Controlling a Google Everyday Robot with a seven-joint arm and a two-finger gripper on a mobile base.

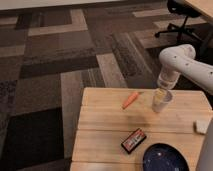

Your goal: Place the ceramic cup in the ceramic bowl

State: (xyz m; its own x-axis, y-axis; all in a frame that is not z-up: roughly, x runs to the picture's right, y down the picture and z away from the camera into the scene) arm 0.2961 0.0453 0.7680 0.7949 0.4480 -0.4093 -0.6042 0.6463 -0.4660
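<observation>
The ceramic cup (161,103), small and pale, stands upright on the far right part of the wooden table (105,125). My gripper (161,94) reaches down from the white arm and sits well above the cup's rim. The ceramic bowl (165,158), dark navy with light speckles, rests at the near edge of the table, in front of the cup and well apart from it.
An orange carrot (130,100) lies left of the cup. A black-and-red packet (133,140) lies just left of the bowl. A pale block (202,126) sits at the table's right edge. Patterned carpet surrounds the table, and an office chair base (180,30) stands far right.
</observation>
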